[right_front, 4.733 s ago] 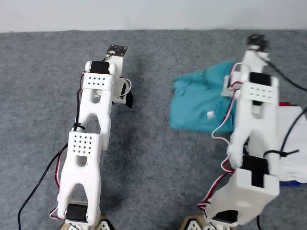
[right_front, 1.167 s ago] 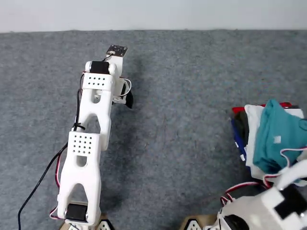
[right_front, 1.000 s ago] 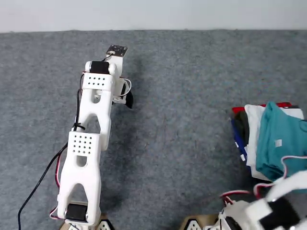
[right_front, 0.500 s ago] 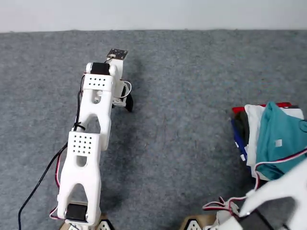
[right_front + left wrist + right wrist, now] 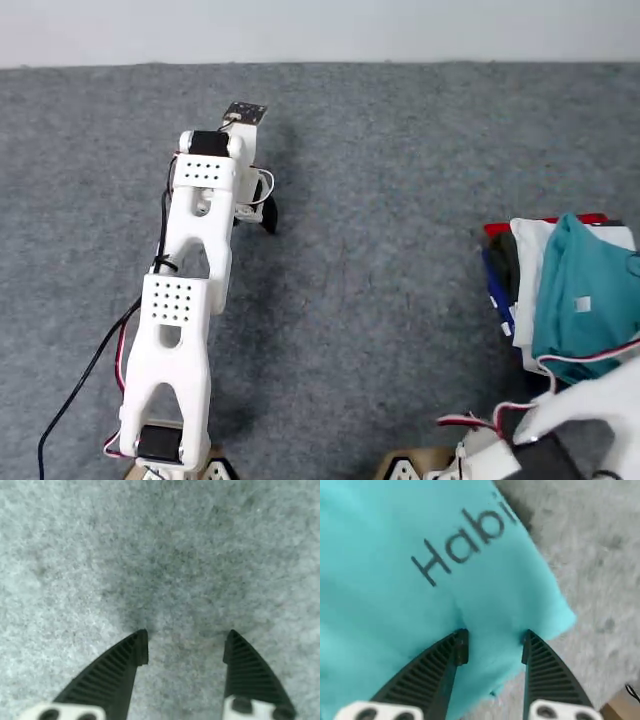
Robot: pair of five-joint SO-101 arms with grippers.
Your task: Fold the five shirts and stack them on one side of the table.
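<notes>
On the left side, the left arm (image 5: pixel 190 290) stretches away from its base at the near edge toward the middle of the table (image 5: pixel 400 200), with a black cable (image 5: pixel 75 390) trailing off it toward the near left corner. The left end effector (image 5: pixel 186 640) hangs over the grey, felt-like surface with its two black ribbed fingers (image 5: pixel 120 665) spread well apart, both pointing down at the cloth covering of the table. It sits well away from the left edge and from the far edge, where a pale wall (image 5: pixel 320 30) runs along the back.

A wide stretch of grey surface separates that arm from the right side.

Against the right edge lies the stack of shirts (image 5: pixel 560 290). A teal shirt (image 5: pixel 585 300) is on top, folded, over a white shirt (image 5: pixel 528 260); a red edge (image 5: pixel 545 221), a blue edge (image 5: pixel 495 290) and a dark layer (image 5: pixel 507 262) peek out beneath. The stack runs off the high view's right border.

The right arm (image 5: pixel 590 410) sits at the near right corner, just beside the stack. The right end effector (image 5: pixel 495 640) is over the teal shirt near its corner, fingers parted and holding nothing that I can make out; whether the tips touch the cloth I cannot tell. Grey table shows just past the shirt's edge.
</notes>
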